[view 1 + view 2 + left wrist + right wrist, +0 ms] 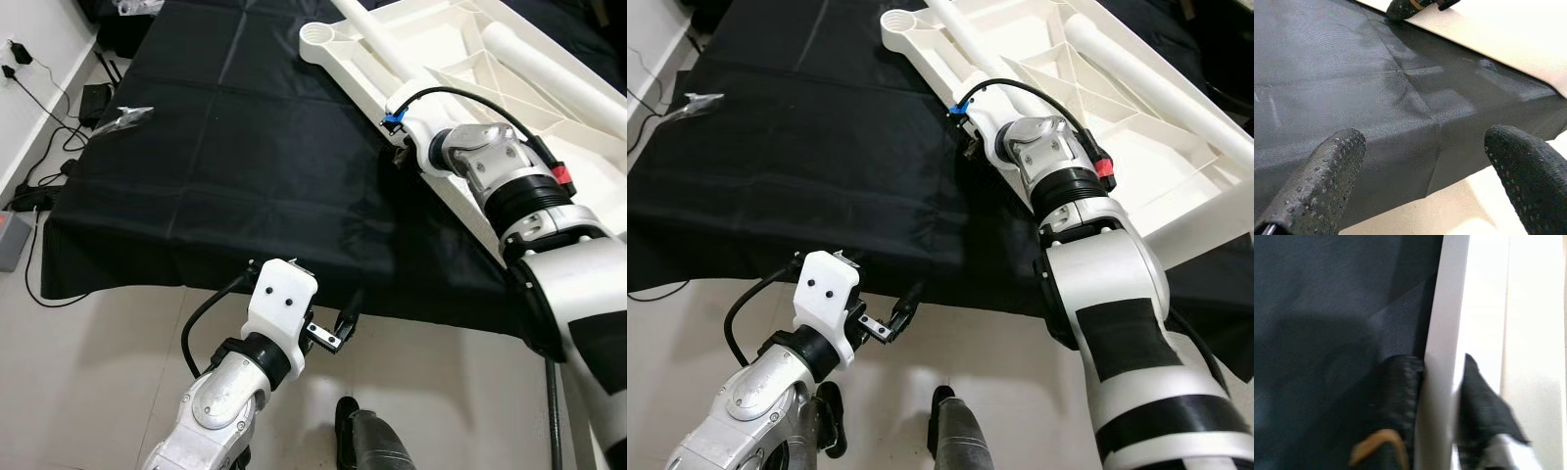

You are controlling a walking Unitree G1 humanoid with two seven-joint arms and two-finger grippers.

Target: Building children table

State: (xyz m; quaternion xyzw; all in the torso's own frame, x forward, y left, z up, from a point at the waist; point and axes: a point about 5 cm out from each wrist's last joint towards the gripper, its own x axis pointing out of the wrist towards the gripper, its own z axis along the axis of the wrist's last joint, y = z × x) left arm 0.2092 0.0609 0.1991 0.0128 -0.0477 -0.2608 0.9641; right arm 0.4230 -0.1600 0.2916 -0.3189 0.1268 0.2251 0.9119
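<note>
A white plastic table top lies upside down on a black cloth, with its ribs facing up. Two white tube legs rest across it, and a round leg socket sits at its far corner. My right gripper is shut on the table top's near rim, one finger on each side; from the head it sits at the rim's edge. My left gripper hangs open just off the cloth's front edge, holding nothing.
A clear plastic bag lies at the cloth's left edge. Cables and a black adapter trail over the floor on the left, beside a grey box. Pale floor lies in front of the cloth, with a person's foot on it.
</note>
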